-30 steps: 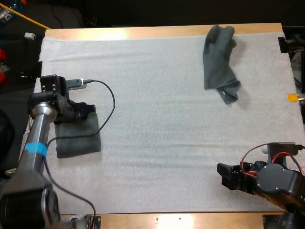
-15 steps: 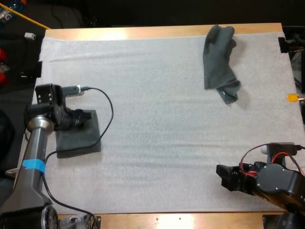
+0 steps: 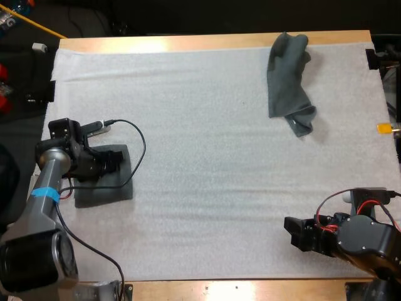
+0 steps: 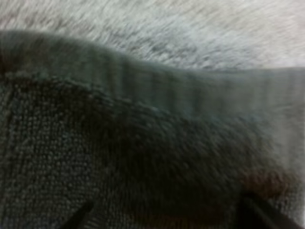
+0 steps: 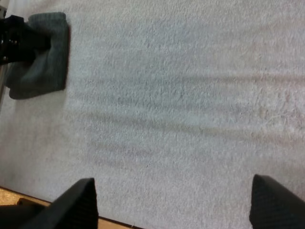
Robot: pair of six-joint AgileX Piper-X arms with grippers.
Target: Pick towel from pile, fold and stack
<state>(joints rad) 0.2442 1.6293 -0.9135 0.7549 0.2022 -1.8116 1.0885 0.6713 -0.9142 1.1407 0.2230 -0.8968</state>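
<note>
A folded dark grey-green towel (image 3: pixel 103 188) lies flat at the mat's left side. My left gripper (image 3: pixel 114 160) hovers low over its far edge, and in the left wrist view its fingertips (image 4: pixel 82 215) stand apart above the towel's pile (image 4: pixel 95 157), gripping nothing. A crumpled towel (image 3: pixel 288 78) lies at the far right of the mat. My right gripper (image 3: pixel 293 232) rests near the front right, open over bare mat (image 5: pixel 176 119). From there the folded towel (image 5: pixel 45 62) lies far off with the left gripper (image 5: pixel 16 38) on it.
The white mat (image 3: pixel 207 157) covers most of the wooden table (image 3: pixel 188 42). A black cable (image 3: pixel 135 135) loops from the left arm across the folded towel's right side.
My left arm has lowered toward the folded towel, its gripper sliding slightly nearer over it. The right arm and both towels have stayed put.
</note>
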